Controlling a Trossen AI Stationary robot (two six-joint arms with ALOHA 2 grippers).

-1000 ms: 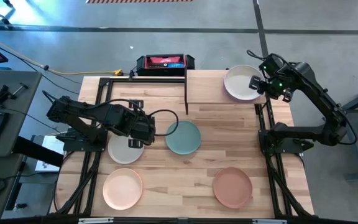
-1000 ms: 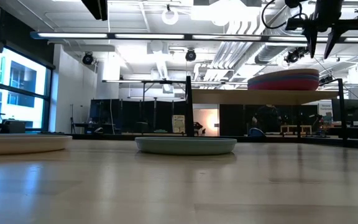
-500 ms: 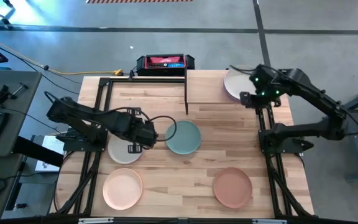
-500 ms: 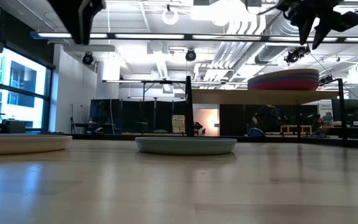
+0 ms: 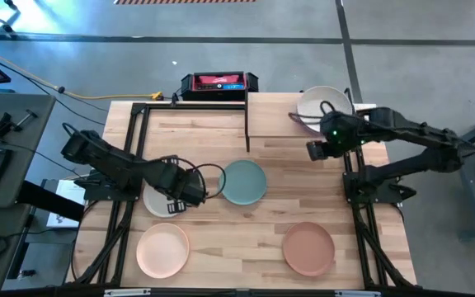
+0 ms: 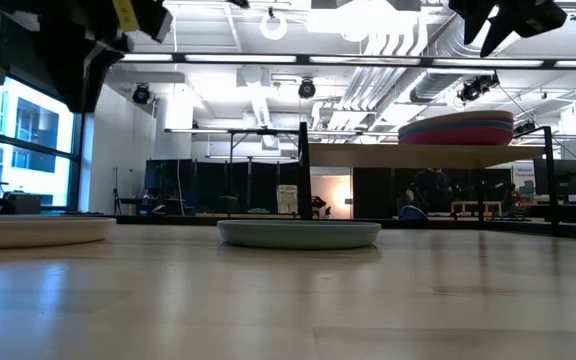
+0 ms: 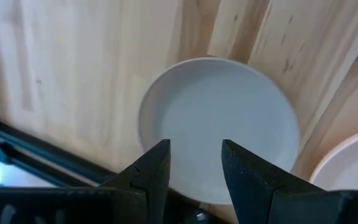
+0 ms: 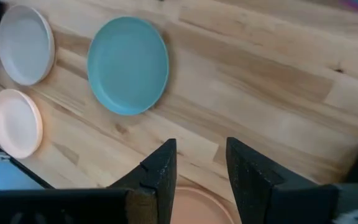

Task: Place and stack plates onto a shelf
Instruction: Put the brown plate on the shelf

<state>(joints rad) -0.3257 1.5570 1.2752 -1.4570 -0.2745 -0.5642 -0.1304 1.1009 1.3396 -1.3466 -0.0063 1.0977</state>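
Observation:
On the slatted table lie the grey-beige plate [image 5: 157, 200] [image 7: 219, 121], the teal plate [image 5: 243, 181] [image 8: 128, 65], the peach-pink plate [image 5: 162, 250] and the terracotta plate [image 5: 308, 247], each flat on its base. The shelf [image 5: 275, 115] at the far right carries a stack [image 6: 456, 129] with the cream plate [image 5: 324, 106] on top. My left gripper [image 5: 185, 195] [image 7: 194, 155] hangs open above the grey-beige plate's right part. My right gripper [image 5: 318, 149] [image 8: 201, 155] is open in the air just in front of the shelf, looking down on the table.
Black metal frames [image 5: 126, 165] run along the table's left and right sides, and a black post [image 5: 246, 115] stands at the shelf's left end. A red and black box [image 5: 218, 82] sits past the far edge. Bare wood lies between the teal and terracotta plates.
My right gripper has drawn away from the stack on the shelf, toward the table's near and left side, tipping to face downward. My left gripper has moved toward the near edge and come down over the grey-beige plate. No plate has moved.

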